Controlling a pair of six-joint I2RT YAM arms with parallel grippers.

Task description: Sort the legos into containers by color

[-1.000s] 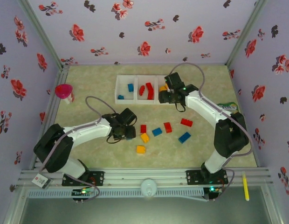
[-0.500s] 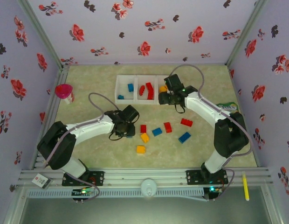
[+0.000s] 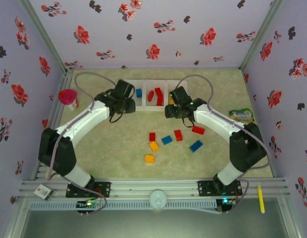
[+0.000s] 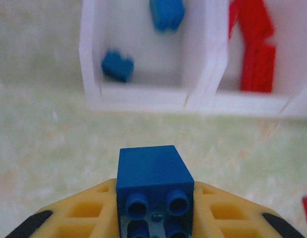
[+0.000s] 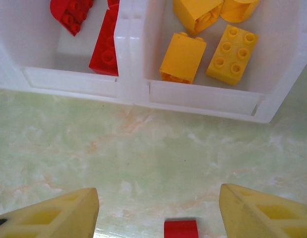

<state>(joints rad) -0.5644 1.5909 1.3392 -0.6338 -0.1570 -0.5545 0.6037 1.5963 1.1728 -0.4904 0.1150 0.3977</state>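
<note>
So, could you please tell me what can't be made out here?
Top view: the left arm covers part of the blue bin, the right arm most of the yellow bin.
Left wrist view: the blue brick in the shut left tool is cut off by the bottom edge.
Right wrist view: a red brick is cut off by the bottom edge.
Top view: print on the green packet is too small.

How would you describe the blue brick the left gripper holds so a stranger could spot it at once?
Find the row of white containers at the far side of the table. Near its leftmost compartment hangs the left gripper, shut on the blue brick. Other blue bricks lie in that compartment or loose on the table; this one alone sits between yellow fingers.
</note>
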